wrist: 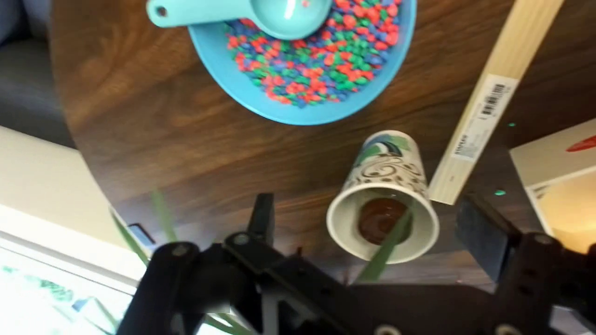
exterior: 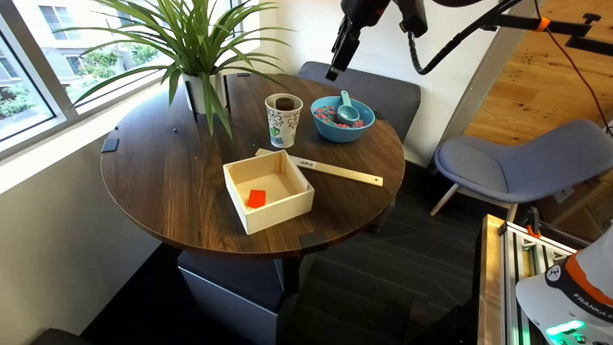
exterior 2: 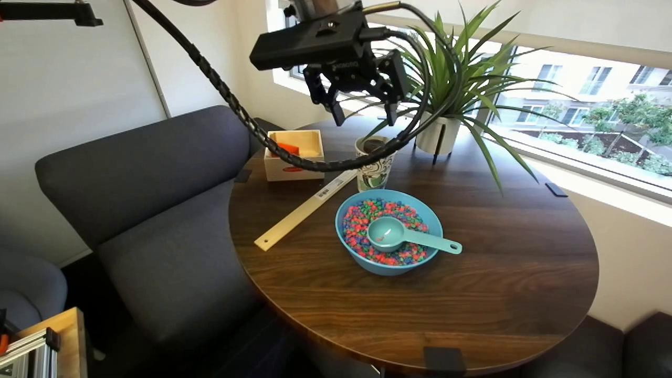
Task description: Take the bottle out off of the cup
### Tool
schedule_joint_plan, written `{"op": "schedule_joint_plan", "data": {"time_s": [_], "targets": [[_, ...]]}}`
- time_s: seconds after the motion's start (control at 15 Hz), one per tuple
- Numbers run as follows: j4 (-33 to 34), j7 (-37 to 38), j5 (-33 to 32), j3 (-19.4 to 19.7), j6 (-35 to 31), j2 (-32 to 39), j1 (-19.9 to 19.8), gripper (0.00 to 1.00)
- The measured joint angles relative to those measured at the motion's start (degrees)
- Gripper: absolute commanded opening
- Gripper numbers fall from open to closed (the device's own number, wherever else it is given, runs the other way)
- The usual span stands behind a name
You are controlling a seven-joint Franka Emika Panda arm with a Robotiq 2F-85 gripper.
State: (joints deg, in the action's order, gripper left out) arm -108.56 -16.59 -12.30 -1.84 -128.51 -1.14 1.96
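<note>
Round and dark brown, the wooden tabletop (exterior: 163, 184) stands beside a window (exterior: 19, 91), with a leafy plant (exterior: 201, 48) on its window side. Near a blue bowl (exterior: 337, 133) of coloured pebbles (exterior 2: 357, 226), a white patterned cup (exterior: 283, 127) stands upright; the brown bottle (wrist: 377, 217) is inside it, only its dark top showing, with a gap on either side. Above and apart from the cup, the end effector (exterior 2: 365, 119) hangs with its two fingers (wrist: 482, 237) spread and nothing between them. By looks, the bottle should be stiff and fairly light (how full it is cannot be seen), and its glossy top suggests it could slip from a weak pinch. The likeliest hold is that top end, approached from overhead, with one finger lowered into the gap on each side. The cup seems made of thin paper that would crush or tip easily, so a firm squeeze belongs on the bottle alone, clear of the rim, and the lift should go straight up. One leaf (wrist: 384, 253) crosses the cup's mouth in the wrist view and might brush the fingers.
</note>
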Motion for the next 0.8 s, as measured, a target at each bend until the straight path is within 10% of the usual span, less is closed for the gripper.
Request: {"op": "schedule_joint_plan", "data": {"time_s": [0.33, 0.8], "targets": [[1.0, -3.0, 1.8, -0.6, 0.0, 1.5, 0.9, 1.0], [6.7, 12.4, 3.6, -0.8, 0.5, 7.7, 0.9, 1.0]]}}
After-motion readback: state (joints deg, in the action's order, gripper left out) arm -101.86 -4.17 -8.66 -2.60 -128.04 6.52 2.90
